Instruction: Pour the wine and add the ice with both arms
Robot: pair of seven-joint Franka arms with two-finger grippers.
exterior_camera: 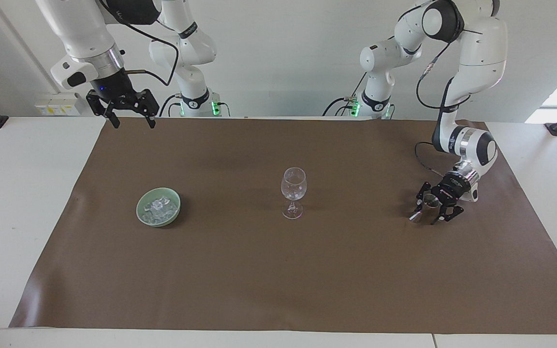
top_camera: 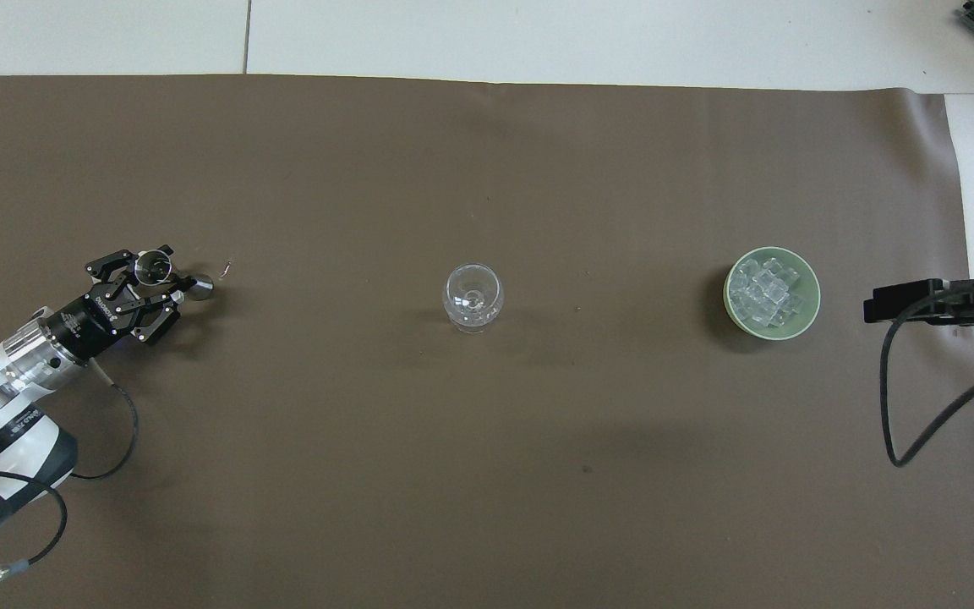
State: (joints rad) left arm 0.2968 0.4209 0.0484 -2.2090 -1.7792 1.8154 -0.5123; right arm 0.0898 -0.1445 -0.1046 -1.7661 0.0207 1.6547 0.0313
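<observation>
The left gripper [exterior_camera: 434, 209] has its fingers around the small metal cup [exterior_camera: 427, 208] on the counter; clamp squarely and lift level. Well apart, the ice [exterior_camera: 160, 207] lies in its green bowl [exterior_camera: 141, 214], off to the side of the waiting, spread right gripper [exterior_camera: 130, 117].

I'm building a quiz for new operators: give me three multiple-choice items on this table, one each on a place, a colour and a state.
1. The wine glass stands: A on the mat between bowl and metal cup; B inside the bowl; C on bare table.
2. The bowl is: A red; B pale green; C black.
3. The right claw is: A shut on the glass; B resting in the bowl; C open, raised.
Answers: 1A, it stands mid-mat; 2B, its rim shows green; 3C, fingertips apart, held high.
</observation>
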